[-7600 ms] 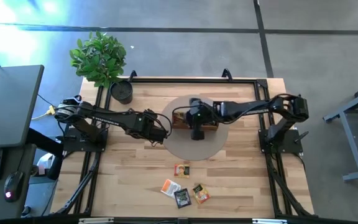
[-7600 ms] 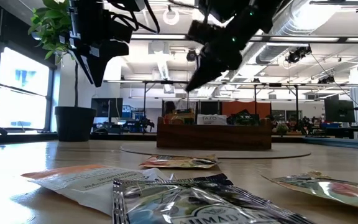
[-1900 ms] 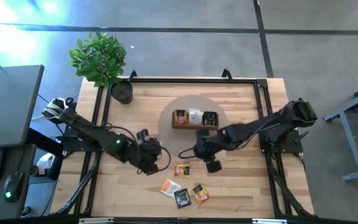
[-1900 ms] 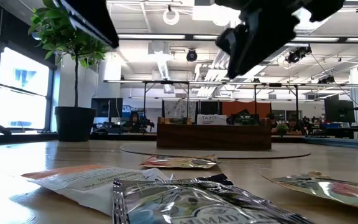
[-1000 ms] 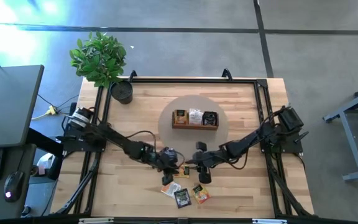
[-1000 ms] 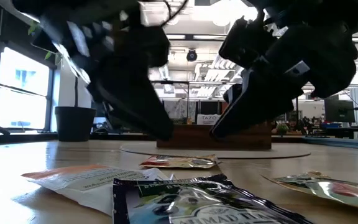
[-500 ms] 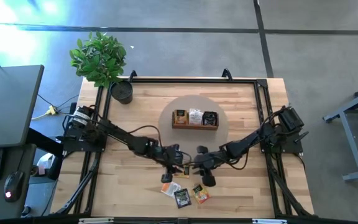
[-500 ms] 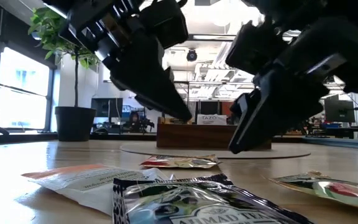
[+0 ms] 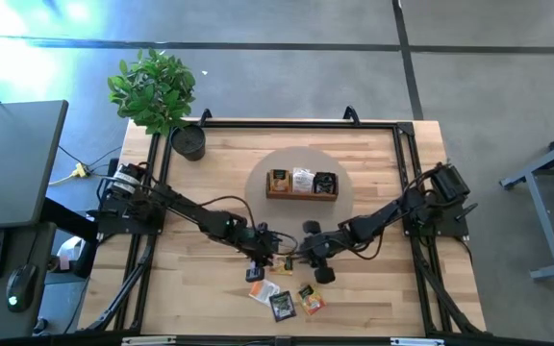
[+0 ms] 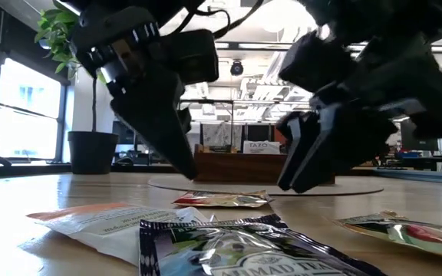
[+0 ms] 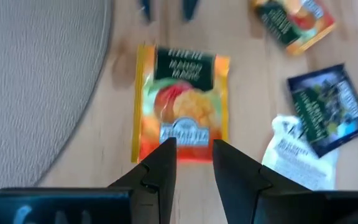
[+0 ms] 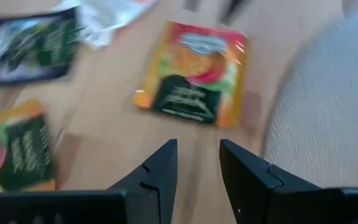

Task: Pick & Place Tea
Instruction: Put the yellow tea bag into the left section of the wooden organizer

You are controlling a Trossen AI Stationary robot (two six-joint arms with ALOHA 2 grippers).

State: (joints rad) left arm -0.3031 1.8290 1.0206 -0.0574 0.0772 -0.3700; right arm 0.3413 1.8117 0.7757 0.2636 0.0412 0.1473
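Observation:
An orange-yellow tea packet (image 9: 282, 261) lies flat on the wood just off the grey mat, between my two grippers. My left gripper (image 9: 261, 261) is low at its left, open with a narrow gap, and the packet (image 11: 182, 106) shows just ahead of the fingers. My right gripper (image 9: 313, 258) is low at its right, also open, facing the packet (image 12: 194, 71). Three more packets lie nearer the near edge: white-and-orange (image 9: 263, 288), black (image 9: 282, 305) and yellow-green (image 9: 311, 299). The wooden tray (image 9: 301, 183) holds further packets.
The tray stands on a round grey mat (image 9: 258, 207) at the table's middle. A potted plant (image 9: 188, 141) is at the far left corner. In the low view both grippers (image 10: 176, 165) (image 10: 301, 172) hang just above the wood behind the near packets (image 10: 229, 249).
Both grippers have moved down low over the wood by the orange-yellow packet, facing each other. The left gripper has dropped closer to the table and shifted toward the near edge. The packets have not moved.

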